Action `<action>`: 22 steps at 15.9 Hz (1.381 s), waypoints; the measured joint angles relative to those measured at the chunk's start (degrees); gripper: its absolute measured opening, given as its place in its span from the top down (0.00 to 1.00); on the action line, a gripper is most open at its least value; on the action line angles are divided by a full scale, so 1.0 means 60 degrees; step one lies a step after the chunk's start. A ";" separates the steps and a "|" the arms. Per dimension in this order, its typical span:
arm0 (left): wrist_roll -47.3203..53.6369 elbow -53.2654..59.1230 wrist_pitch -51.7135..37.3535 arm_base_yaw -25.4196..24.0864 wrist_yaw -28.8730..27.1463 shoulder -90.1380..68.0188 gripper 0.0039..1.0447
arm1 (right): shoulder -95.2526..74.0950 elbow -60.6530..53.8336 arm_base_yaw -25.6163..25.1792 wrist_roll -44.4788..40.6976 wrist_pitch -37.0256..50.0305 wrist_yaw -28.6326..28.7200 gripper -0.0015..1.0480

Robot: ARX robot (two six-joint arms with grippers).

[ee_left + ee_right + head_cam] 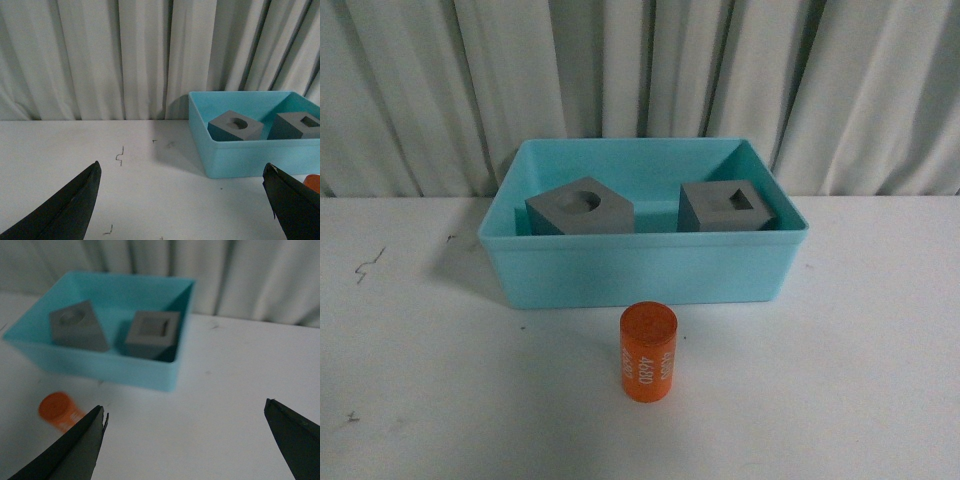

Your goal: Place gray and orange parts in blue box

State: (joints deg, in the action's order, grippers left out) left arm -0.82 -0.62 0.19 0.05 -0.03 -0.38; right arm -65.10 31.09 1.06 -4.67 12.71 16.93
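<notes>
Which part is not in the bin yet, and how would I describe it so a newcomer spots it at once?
Find the large turquoise box on the white table, before the curtain. Just in front of its near wall an orange cylinder stands upright on the table. It alone is orange and round, with white numerals down its side; the two gray cubes sit inside the box.

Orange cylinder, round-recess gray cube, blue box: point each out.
orange cylinder (pixel 648 355), front view, lettered side.
round-recess gray cube (pixel 575 218), front view, top face beside the recess.
blue box (pixel 640 270), front view, front wall.
</notes>
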 joint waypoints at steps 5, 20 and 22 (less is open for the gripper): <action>0.0000 0.0000 0.0000 0.0000 0.0000 0.0000 0.06 | -0.2856 0.1759 0.2732 -0.2022 -0.0667 0.0503 0.06; 0.0000 0.0000 0.0000 0.0000 -0.0004 0.0000 0.06 | -0.7952 0.4324 0.4572 -0.1508 -0.0816 -0.0696 0.17; 0.0000 0.0000 0.0000 0.0000 0.0000 0.0000 0.06 | -0.8003 0.4364 0.4572 -0.1402 -0.0721 -0.0761 0.36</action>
State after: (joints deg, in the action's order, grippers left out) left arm -0.82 -0.62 0.19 0.05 -0.03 -0.38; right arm -113.12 57.28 28.49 -13.08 8.38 12.36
